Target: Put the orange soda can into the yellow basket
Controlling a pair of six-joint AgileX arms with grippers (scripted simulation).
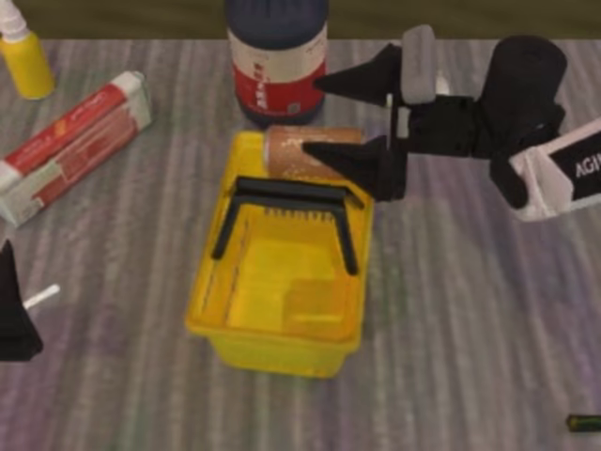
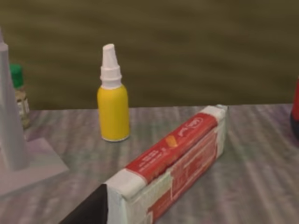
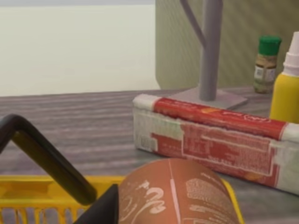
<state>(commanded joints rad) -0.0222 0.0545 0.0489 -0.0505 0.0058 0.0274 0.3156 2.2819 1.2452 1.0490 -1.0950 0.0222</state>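
Observation:
The orange soda can [image 1: 286,150] lies on its side over the far rim of the yellow basket [image 1: 282,352], just beyond its two folded black handles [image 1: 282,195]. My right gripper [image 1: 310,116] is open around the can's end; one finger lies over the can and the other stands well off toward the big bottle. In the right wrist view the can [image 3: 177,196] fills the lower middle, with one dark fingertip [image 3: 105,207] beside it above the basket rim [image 3: 37,191]. My left gripper [image 1: 11,315] is parked at the table's left edge, and one finger [image 2: 88,212] shows beside the toothpaste box.
A large dark bottle with a red-and-white label [image 1: 277,56] stands right behind the basket. A red-and-white toothpaste box [image 1: 75,150] lies at the left and a yellow spray bottle [image 1: 26,61] stands far left. A small dark-green object [image 1: 584,423] sits at the right front edge.

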